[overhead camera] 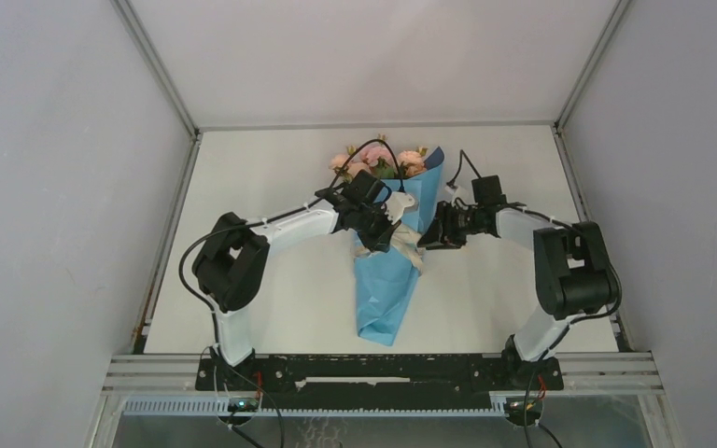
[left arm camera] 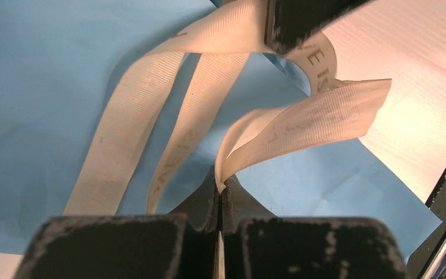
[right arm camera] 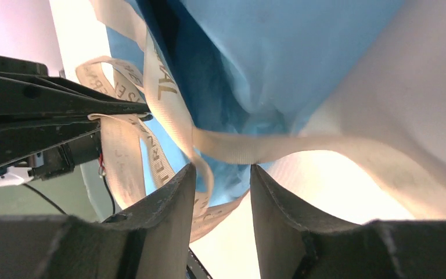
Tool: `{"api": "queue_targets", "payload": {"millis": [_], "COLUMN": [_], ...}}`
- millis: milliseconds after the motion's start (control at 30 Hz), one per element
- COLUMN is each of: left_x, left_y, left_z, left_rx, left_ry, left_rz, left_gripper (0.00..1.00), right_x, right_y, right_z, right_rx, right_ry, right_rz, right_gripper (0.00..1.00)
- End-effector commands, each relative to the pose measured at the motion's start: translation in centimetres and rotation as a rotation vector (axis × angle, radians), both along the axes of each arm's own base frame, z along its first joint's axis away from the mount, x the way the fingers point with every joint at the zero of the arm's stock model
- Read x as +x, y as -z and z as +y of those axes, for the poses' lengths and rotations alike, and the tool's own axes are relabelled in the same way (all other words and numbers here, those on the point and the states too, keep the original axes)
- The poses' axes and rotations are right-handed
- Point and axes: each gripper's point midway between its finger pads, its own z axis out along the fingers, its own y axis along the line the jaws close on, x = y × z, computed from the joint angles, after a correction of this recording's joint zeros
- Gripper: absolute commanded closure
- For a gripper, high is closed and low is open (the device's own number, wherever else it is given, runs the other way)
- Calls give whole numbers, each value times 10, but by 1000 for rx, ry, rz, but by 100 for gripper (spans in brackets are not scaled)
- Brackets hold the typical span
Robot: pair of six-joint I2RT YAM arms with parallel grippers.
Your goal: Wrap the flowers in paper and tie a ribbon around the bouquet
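Observation:
The bouquet (overhead camera: 387, 289) lies on the table as a light blue paper (left arm camera: 46, 87) cone, its narrow end towards the arms. The pink flowers (overhead camera: 373, 159) poke out at the far end. The cream ribbon (overhead camera: 409, 245) crosses its middle in loose loops. My left gripper (left arm camera: 222, 185) is shut on a fold of ribbon (left arm camera: 302, 125) above the paper. My right gripper (right arm camera: 222, 171) is open at the cone's right side, and a ribbon strand (right arm camera: 250, 148) runs loosely across its fingertips. The right wrist view shows the left gripper (right arm camera: 64, 110) pinching the ribbon at the left.
A white table (overhead camera: 271, 308) carries the bouquet, with metal frame rails (overhead camera: 173, 224) along its left, right and far edges. Grey walls enclose the cell. The two grippers (overhead camera: 385, 227) (overhead camera: 432, 233) sit close together over the cone's middle. A black cable (overhead camera: 373, 145) arcs over the blooms.

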Motion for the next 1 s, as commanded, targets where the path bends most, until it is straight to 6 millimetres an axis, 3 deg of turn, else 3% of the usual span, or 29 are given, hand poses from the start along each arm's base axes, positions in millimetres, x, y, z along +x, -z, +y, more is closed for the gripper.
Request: {"api": "queue_targets", "payload": {"millis": [0, 233, 333, 400, 467, 567, 667, 800, 867, 967], "left_x": [10, 8, 8, 8, 8, 6, 5, 1, -1, -3], "left_y": [-29, -32, -35, -35, -34, -34, -36, -40, -41, -41], "left_z": [-14, -20, -21, -21, -21, -20, -19, -16, -14, -11], "left_rx": [-85, -106, -112, -112, -112, -111, -111, -117, -116, -110], "left_ry": [-3, -2, -4, -4, -6, -5, -5, 0, 4, 11], "left_rz": [-34, -13, -11, -8, -3, 2, 0, 2, -4, -16], "left_gripper": [100, 100, 100, 100, 100, 100, 100, 100, 100, 100], "right_x": [28, 20, 9, 1, -10, -24, -23, -14, -5, 12], "right_y": [-36, -49, -73, -91, -98, -84, -74, -70, -71, -79], "right_z": [-22, -24, -15, -8, -5, 3, 10, 21, 21, 16], "right_rx": [-22, -29, 23, 36, 21, 4, 1, 7, 29, 99], "right_ry": [108, 95, 74, 63, 70, 73, 70, 51, 63, 95], "right_rz": [-120, -162, -273, -380, -467, -488, -491, -529, -535, -497], "right_gripper": [51, 54, 65, 66, 65, 50, 42, 40, 41, 51]}}
